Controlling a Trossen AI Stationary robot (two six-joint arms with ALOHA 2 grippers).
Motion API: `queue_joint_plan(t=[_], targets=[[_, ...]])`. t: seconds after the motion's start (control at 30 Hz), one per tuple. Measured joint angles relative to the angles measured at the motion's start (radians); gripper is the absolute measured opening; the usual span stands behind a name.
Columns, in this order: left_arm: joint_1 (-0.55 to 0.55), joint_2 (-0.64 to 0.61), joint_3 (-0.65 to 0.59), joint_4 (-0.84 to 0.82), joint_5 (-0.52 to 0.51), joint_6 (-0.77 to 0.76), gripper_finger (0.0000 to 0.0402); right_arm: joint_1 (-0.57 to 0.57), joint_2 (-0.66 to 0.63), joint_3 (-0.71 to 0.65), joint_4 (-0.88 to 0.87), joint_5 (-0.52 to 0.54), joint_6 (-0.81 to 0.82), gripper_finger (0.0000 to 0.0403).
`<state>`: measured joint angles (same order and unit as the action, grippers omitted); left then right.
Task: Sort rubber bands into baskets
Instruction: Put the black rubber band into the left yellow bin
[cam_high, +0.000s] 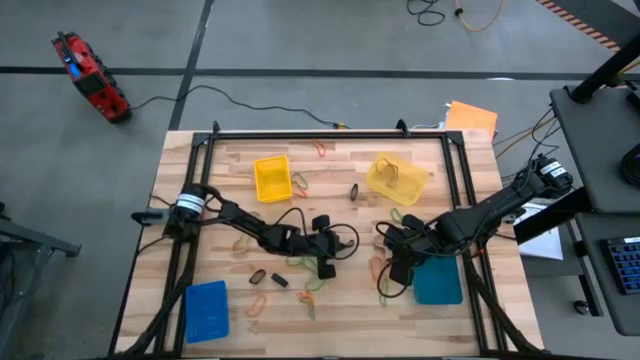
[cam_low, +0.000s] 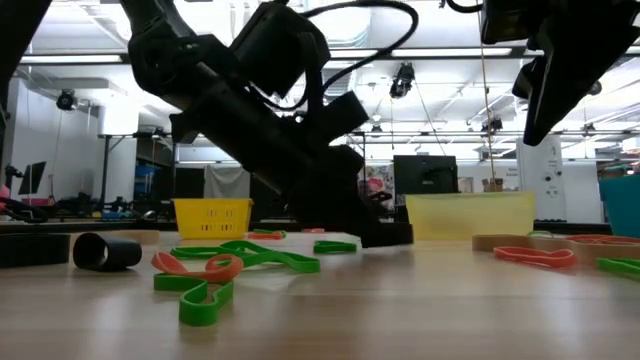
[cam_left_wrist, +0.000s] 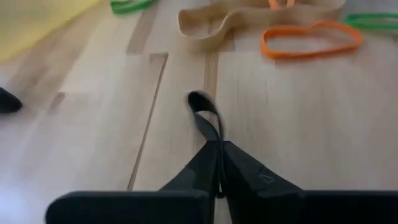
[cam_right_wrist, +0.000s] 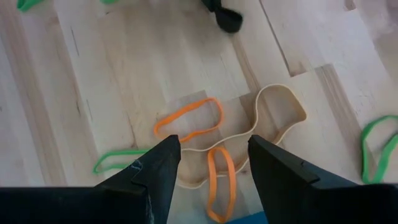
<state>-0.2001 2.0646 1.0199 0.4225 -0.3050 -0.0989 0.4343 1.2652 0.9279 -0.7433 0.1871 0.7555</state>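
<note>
My left gripper (cam_high: 325, 263) is near the table's middle, shut on a black rubber band (cam_left_wrist: 205, 115). My right gripper (cam_high: 394, 266) is open just left of the teal basket (cam_high: 438, 282). In its wrist view (cam_right_wrist: 214, 146) its fingers stand above two orange bands (cam_right_wrist: 189, 120) and a long tan band (cam_right_wrist: 280, 115) that lie flat on the wood. The bright yellow basket (cam_high: 272, 178) and the pale yellow basket (cam_high: 397, 177) stand at the back. The blue basket (cam_high: 206, 310) stands at the front left. My left gripper pinches one end of the black band's loop (cam_left_wrist: 211, 138) between its two fingertips. The rest of the loop juts out ahead of the fingers over the wood. Whether the loop touches the table I cannot tell.
Loose green, orange, tan and black bands (cam_high: 257, 276) lie across the table's middle and front; several show in the low view (cam_low: 240, 262). A black band (cam_high: 353, 190) lies between the yellow baskets. An orange sheet (cam_high: 470, 117) lies at the far right corner. Cables cross the table.
</note>
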Motion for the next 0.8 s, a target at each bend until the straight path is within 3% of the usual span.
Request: queue_joint_plan(t=[0.23, 0.4, 0.57, 0.8], targets=[[0.0, -0.122, -0.003, -0.097, -0.006, 0.043, 0.0001, 0.0, 0.0, 0.0, 0.0, 0.042, -0.02, 0.0183], [0.021, -0.272, -0.052, -0.242, -0.127, 0.075, 0.0001, -0.001, 0.0, 0.0, 0.002, 0.124, -0.049, 0.0187], [0.088, -0.472, -0.209, -0.268, -0.158, 0.054, 0.0, -0.001, 0.0, -0.001, 0.023, 0.202, -0.063, 0.0187], [0.275, -0.786, -0.447, -0.347, -0.182, -0.091, 0.0, -0.005, 0.0, -0.001, 0.024, 0.27, -0.061, 0.0187]])
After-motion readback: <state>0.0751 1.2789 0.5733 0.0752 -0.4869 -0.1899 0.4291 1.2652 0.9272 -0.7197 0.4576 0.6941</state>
